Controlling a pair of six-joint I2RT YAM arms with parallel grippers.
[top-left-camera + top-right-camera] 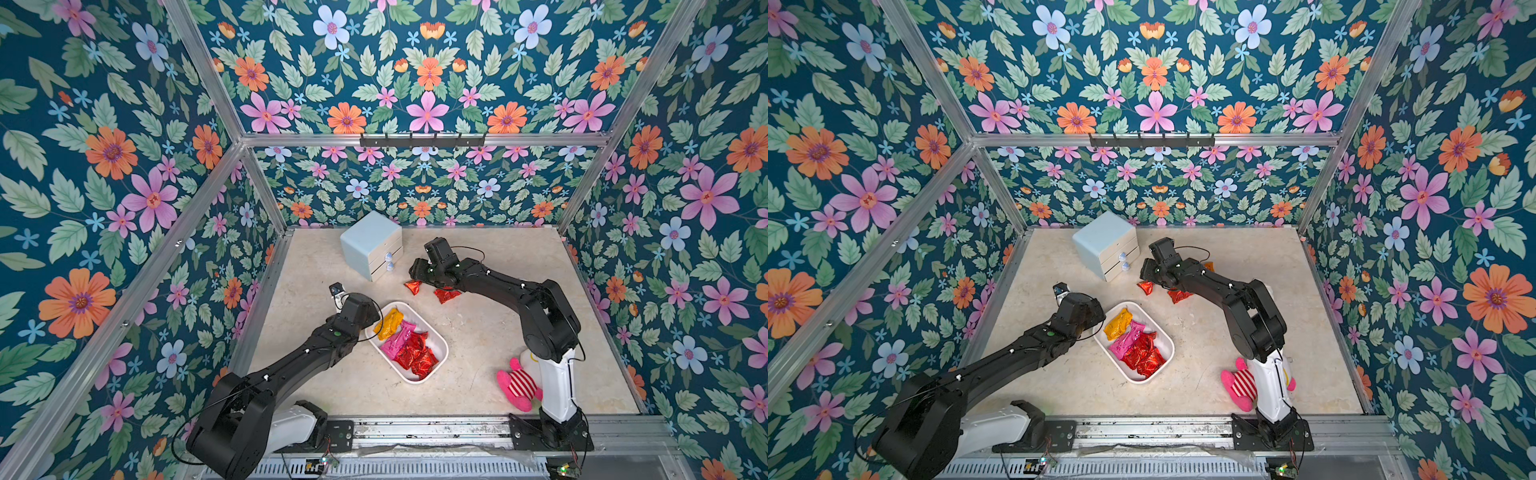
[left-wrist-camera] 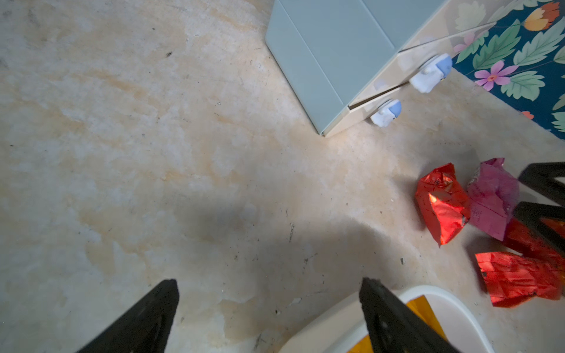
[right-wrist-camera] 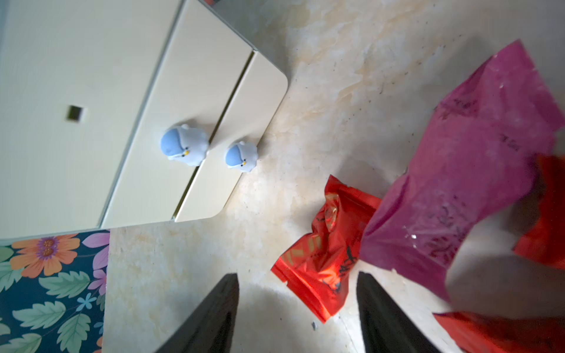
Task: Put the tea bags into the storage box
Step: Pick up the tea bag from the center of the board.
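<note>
Tea bag (image 3: 324, 253) just beside right gripper (image 3: 296, 274)

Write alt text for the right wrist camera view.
The right gripper is open above a beige table, with a crumpled red tea bag lying just ahead of its black fingers and touching a pink tea bag. Farther off stands a cream-fronted drawer unit with two blue bird-shaped knobs.
</note>
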